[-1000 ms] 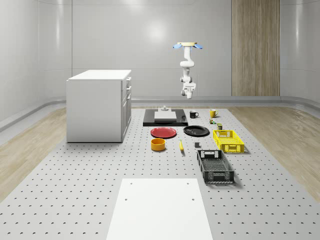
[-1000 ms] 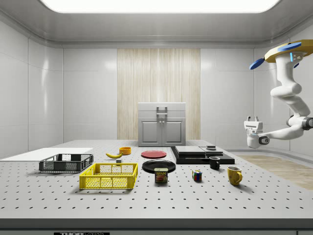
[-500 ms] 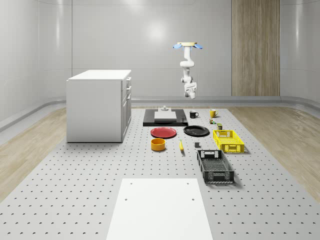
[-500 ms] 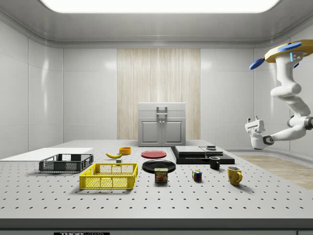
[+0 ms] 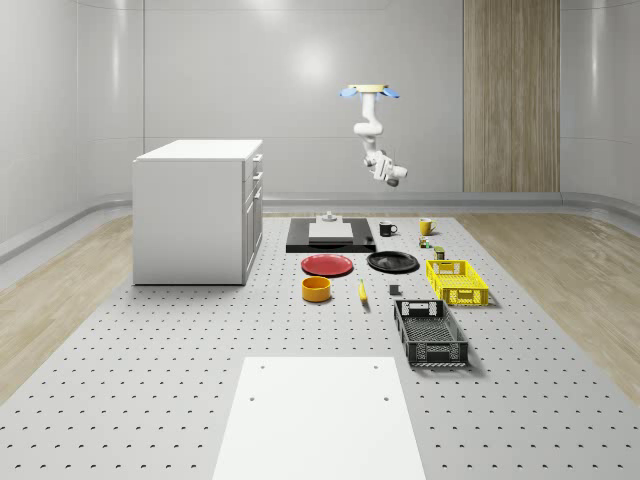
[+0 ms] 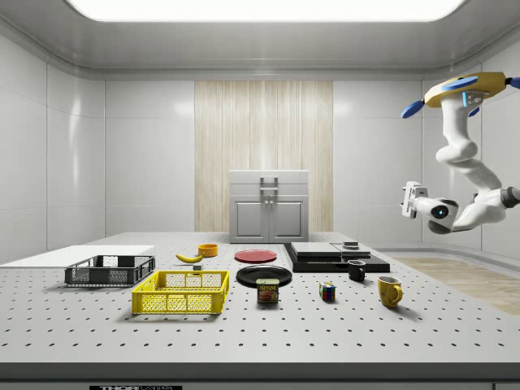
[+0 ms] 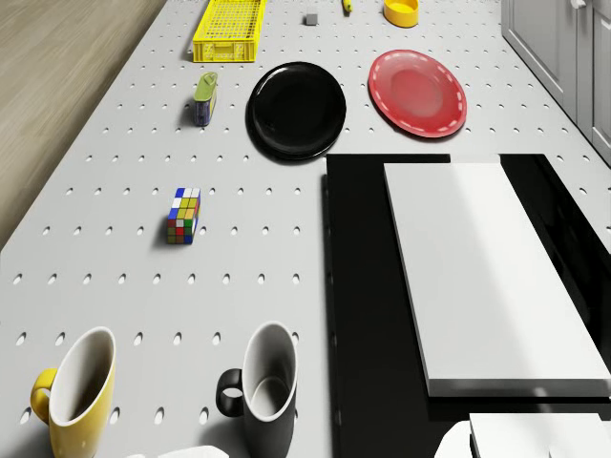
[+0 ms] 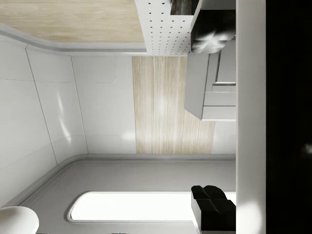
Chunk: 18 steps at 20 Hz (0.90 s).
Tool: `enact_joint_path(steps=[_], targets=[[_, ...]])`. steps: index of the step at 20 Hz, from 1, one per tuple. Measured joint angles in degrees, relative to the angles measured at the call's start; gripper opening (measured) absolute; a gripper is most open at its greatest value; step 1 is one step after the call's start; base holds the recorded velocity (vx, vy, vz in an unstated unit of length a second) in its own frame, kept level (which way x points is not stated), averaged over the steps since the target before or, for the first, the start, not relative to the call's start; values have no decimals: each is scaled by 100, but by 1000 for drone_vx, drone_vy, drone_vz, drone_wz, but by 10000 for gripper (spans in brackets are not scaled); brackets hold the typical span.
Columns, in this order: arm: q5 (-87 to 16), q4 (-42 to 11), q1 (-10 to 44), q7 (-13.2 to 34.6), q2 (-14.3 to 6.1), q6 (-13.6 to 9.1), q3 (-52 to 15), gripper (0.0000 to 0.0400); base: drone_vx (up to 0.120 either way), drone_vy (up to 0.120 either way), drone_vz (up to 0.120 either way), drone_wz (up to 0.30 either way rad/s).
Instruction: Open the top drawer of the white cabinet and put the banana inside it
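I hover above the worktop's (image 5: 150, 400) far end, pincer (image 6: 412, 197) state indeterminate. Approach the cabinet (image 5: 195, 210) front squarely, aligning with the top drawer handle (image 6: 269, 180) before closing in.

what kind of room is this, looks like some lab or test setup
Most likely a simulated robotics test room, not a home. A big pegboard table carries scattered test items such as a Rubik's cube and a yellow crate, a white cabinet stands on it, and a drone hovers above the far end.

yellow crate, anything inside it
Through the yellow crate's mesh wall in the side view nothing shows inside; its floor is not visible there, so something flat could be missed.
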<state>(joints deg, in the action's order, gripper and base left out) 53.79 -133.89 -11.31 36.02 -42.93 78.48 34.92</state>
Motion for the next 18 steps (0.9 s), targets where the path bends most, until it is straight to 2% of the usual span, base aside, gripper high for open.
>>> enact_joint_path(steps=[7, 18], targets=[[430, -333, -423, -46, -210, 179, 454, 400, 120, -120, 6, 0], [408, -479, -906, 65, -521, 506, 780, 400, 120, -120, 120, 0]])
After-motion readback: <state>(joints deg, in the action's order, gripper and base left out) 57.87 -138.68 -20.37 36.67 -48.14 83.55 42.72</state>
